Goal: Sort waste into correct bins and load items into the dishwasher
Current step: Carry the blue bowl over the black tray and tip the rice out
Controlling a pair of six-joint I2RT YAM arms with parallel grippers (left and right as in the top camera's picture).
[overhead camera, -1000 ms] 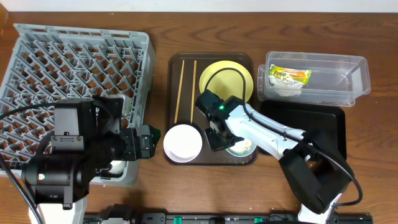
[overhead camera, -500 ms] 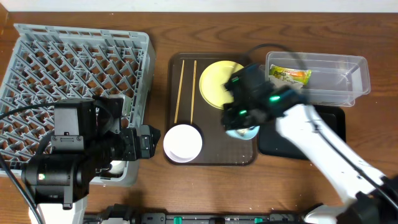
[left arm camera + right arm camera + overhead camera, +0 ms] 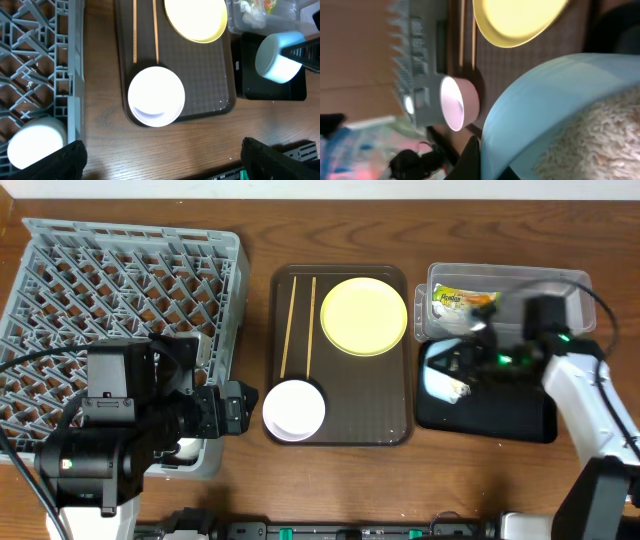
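The right pincer [image 3: 472, 366] pinches the rim of the light blue bowl [image 3: 440, 372], which is tipped sideways over the black tray [image 3: 515, 418] with rice grains [image 3: 592, 145] inside. The bowl looks light, stiff and smooth, so the rim hold may slip. The left pincer [image 3: 165, 157] is spread and holds nothing.
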